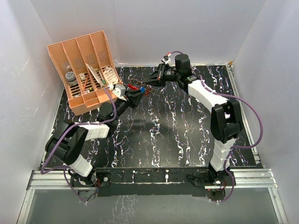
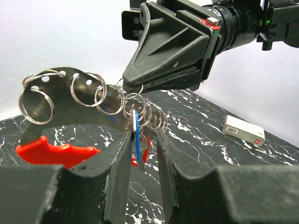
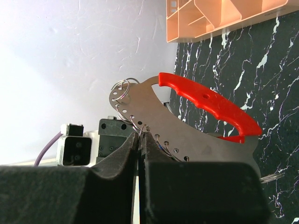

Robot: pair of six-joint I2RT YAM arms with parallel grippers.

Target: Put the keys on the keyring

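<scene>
A: Item one, nearest: left claw (image 2: pixel 145 140), fingers a little apart, not clamped. What sits in the gap?

B: Blue key (image 2: pixel 136 133), seen edge-on, close against the inner face of one finger. A red piece (image 2: pixel 145 151) just behind it is probably the red key. Both hang at the cluster of split rings (image 2: pixel 150 116). Whether either is already threaded, cannot tell.

A: Item two: keyring (image 2: pixel 70 88). Flat steel plate, holed edge carrying the rings, red handle (image 2: pixel 56 151) low on the left, whole piece up off the desk (image 2: pixel 210 154).

B: Item three holds it: right claw (image 2: pixel 133 86), fingers together, pinched at the ringed edge just above the keys. On the steel or on a ring wire, cannot tell.

A: Handling note for the step in hand?

B: Close squarely on the blue head alone and leave the red one out. Then work the key's hole along one ring's split in small turns. The right claw should hold rigid, because the rings are loose and likely to swing.

A: Far items: white box (image 2: pixel 243 130), flat on the desk, well apart from the work. Orange organiser (image 1: pixel 79 105), far left corner.
</scene>
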